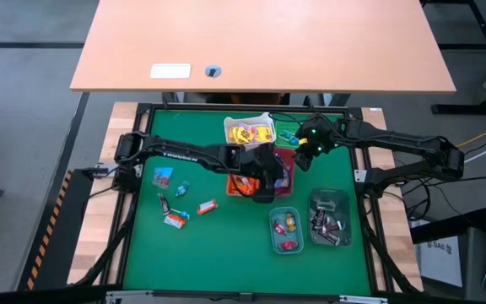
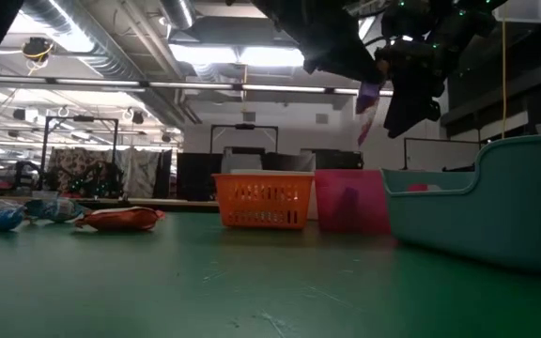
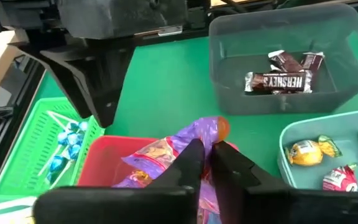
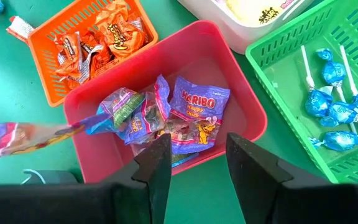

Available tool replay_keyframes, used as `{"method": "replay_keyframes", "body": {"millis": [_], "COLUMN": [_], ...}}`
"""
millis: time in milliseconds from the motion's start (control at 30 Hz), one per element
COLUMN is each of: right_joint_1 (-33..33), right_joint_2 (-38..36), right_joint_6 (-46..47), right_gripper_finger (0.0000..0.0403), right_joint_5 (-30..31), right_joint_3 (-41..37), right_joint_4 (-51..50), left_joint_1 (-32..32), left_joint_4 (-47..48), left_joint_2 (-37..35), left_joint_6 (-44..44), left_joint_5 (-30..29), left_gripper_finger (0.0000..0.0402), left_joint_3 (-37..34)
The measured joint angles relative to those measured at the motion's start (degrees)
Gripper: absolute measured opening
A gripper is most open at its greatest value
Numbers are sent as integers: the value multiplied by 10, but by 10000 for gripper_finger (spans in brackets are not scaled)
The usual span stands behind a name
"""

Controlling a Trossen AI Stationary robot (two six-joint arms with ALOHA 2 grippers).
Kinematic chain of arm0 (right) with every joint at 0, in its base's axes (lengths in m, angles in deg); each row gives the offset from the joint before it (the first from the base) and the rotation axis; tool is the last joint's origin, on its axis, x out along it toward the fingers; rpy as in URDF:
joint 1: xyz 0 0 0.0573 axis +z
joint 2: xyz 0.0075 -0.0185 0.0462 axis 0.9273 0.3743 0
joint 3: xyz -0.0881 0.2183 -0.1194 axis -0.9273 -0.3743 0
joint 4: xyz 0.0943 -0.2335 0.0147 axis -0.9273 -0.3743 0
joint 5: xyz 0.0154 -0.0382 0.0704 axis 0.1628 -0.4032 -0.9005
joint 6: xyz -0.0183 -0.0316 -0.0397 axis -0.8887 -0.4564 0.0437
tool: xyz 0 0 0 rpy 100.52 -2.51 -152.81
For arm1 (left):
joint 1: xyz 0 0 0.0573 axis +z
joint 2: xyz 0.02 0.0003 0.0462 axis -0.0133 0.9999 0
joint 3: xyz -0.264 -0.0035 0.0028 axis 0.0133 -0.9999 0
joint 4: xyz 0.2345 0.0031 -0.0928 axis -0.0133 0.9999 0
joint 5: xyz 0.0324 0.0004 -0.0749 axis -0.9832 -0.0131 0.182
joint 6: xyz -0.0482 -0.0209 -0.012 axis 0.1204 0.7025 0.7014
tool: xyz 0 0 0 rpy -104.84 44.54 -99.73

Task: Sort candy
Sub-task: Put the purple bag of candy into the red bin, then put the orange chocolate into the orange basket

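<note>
My left gripper (image 3: pixel 207 163) pinches a purple candy bag (image 3: pixel 185 140) by its edge — hanging over the red bin (image 4: pixel 241 106), where matching bags lie. My right gripper (image 4: pixel 197 163) waits open above it.

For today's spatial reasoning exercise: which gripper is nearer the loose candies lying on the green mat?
Left. The left gripper, shut on a purple candy bag, hangs over the red bin, across the orange bin from the loose candies. The right gripper, open, is beyond that bin, farther away.
</note>
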Motion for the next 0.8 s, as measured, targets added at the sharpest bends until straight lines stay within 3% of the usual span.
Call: {"method": "replay_keyframes", "body": {"millis": [233,367,800], "right_joint_1": [0,0,0], "right_joint_2": [0,0,0], "right_joint_6": [0,0,-2], "right_gripper_finger": [152,152,152], "right_joint_5": [0,0,0], "right_joint_3": [0,0,0], "right_joint_4": [0,-1,-4], "left_joint_1": [5,3,-1], "left_joint_4": [-3,9,288], "left_joint_2": [0,-11,-174], "left_joint_6": [-1,0,49], "left_joint_5": [-28,-26,7], "left_gripper_finger": [92,107,109], "left_joint_3": [0,-1,-1]}}
